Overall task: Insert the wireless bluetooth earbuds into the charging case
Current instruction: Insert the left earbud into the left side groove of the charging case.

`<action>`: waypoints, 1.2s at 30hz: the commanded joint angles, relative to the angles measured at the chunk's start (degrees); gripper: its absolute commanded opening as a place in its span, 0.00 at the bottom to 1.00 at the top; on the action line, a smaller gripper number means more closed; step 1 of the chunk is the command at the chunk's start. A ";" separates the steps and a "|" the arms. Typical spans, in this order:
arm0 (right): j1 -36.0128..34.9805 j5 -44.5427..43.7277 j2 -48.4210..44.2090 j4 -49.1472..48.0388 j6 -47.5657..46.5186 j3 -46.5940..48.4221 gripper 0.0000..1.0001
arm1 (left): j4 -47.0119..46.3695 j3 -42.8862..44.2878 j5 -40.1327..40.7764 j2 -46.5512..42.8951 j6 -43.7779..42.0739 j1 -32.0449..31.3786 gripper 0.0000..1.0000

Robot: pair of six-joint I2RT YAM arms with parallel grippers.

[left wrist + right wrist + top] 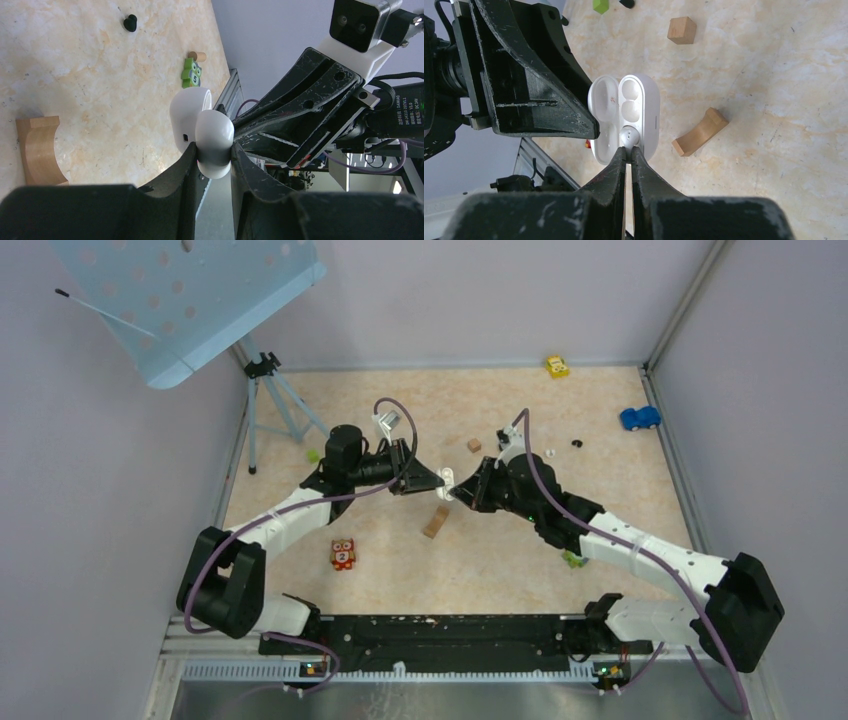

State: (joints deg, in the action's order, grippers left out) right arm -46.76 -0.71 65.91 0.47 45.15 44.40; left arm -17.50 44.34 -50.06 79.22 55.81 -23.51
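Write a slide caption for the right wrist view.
The shut right gripper meets a white earbud in the open case, held by the left gripper.

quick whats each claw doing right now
left claw: closed on the charging case
right claw: shut, tips at a white earbud in the case

Robotics laboratory test cell. A marbled beige bench [500, 560] is boxed in by plain grey walls [480, 300] on three sides; two cabled robot arms [290, 505] are bolted to a black rail [450, 635] at its near edge. A tripod [268, 400] stands at its far-left corner beneath a perforated blue panel [190, 295]; toy cars [640, 418] lie near its far-right corner.
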 commanded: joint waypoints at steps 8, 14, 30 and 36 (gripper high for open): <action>-0.56 -1.70 0.71 3.19 -2.40 3.68 0.00 | -2.62 -0.04 -1.75 -1.60 -0.61 -0.05 0.02; -0.65 -0.95 1.85 2.98 -2.81 4.68 0.04 | -2.13 0.09 -1.71 -1.30 -1.04 -0.05 0.01; -0.64 2.03 -0.07 -2.39 -3.01 2.61 0.19 | -1.47 0.40 -1.79 0.19 -1.76 -0.07 0.01; -0.66 2.51 0.37 -2.73 -2.99 2.62 0.11 | -1.50 0.44 -1.79 0.12 -1.84 -0.11 0.01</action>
State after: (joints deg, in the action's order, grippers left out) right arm -46.87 0.67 67.13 1.48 42.52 46.59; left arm -16.67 44.34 -50.41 79.29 54.87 -23.40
